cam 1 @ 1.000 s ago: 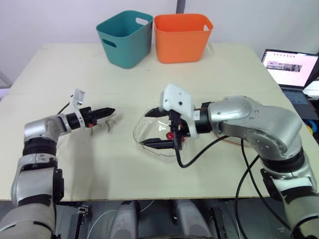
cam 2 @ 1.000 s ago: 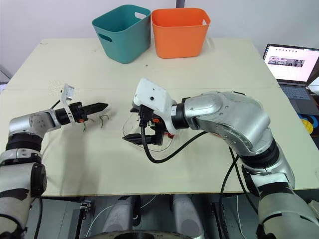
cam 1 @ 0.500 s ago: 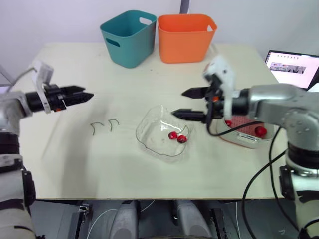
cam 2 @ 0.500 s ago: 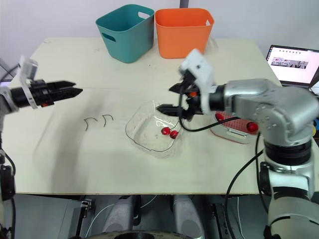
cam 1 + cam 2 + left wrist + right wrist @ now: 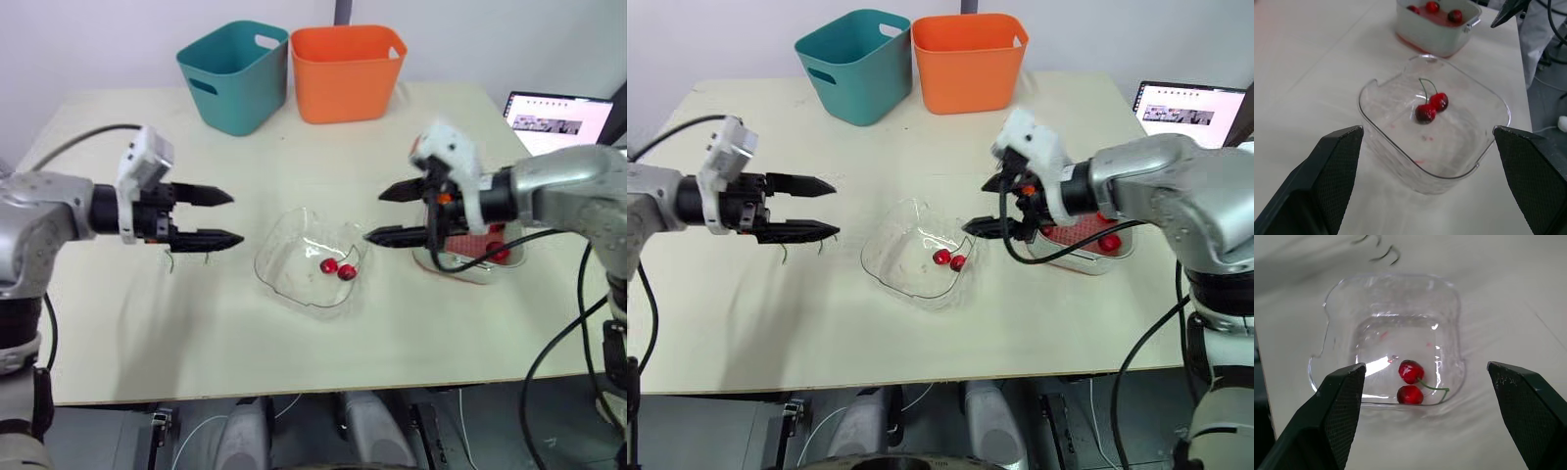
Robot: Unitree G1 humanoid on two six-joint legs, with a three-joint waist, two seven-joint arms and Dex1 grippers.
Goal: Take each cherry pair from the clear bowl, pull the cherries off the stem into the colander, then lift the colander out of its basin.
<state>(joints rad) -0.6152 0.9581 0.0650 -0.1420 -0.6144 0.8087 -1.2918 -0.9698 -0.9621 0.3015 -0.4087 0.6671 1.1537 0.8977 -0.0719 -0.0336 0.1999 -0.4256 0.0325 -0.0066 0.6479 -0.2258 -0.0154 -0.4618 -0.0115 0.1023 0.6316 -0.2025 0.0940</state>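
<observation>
Dead centre, one cherry pair (image 5: 338, 268) is seen lying in the clear bowl (image 5: 292, 257).
Off opposite bowl edges, the left gripper (image 5: 237, 217) and right gripper (image 5: 373, 215) are held spread wide and empty, the bowl between; the colander (image 5: 1422, 13) is parked in its basin (image 5: 1432, 35).

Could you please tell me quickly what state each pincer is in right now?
Left pincer: open, holding nothing.
Right pincer: open, holding nothing.
</observation>
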